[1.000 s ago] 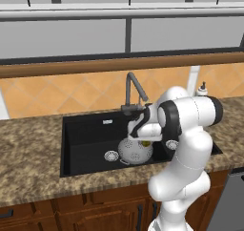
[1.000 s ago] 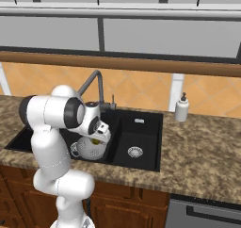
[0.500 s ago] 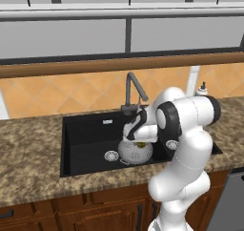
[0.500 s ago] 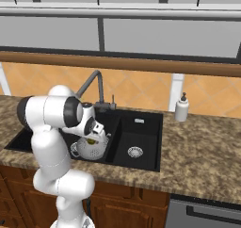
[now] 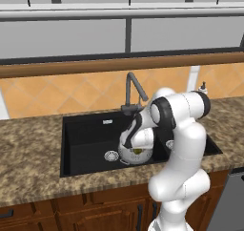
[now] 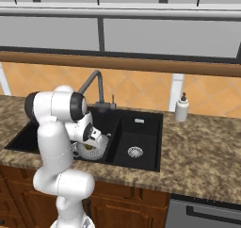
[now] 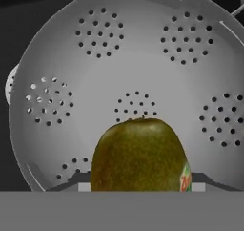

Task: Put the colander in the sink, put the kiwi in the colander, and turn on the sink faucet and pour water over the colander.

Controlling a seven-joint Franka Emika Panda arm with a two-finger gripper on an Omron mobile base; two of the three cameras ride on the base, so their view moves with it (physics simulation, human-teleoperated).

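Colander (image 7: 128,82): round grey metal bowl, clustered perforations, seated in left basin of black sink (image 5: 86,130), near the divider, beside steel drain (image 5: 111,154); open basin floor to its left. Kiwi (image 7: 139,156): brownish-green oval, pinched in closed hand (image 5: 136,151), low over colander bowl. Faucet (image 5: 133,89): dark angular spout behind colander. Speckled stone tabletop (image 5: 28,144) around sink; soap bottle (image 6: 181,108) well right.

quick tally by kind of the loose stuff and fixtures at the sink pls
colander: 1
kiwi: 1
faucet: 1
soap bottle: 1
drain strainers: 2
total: 6
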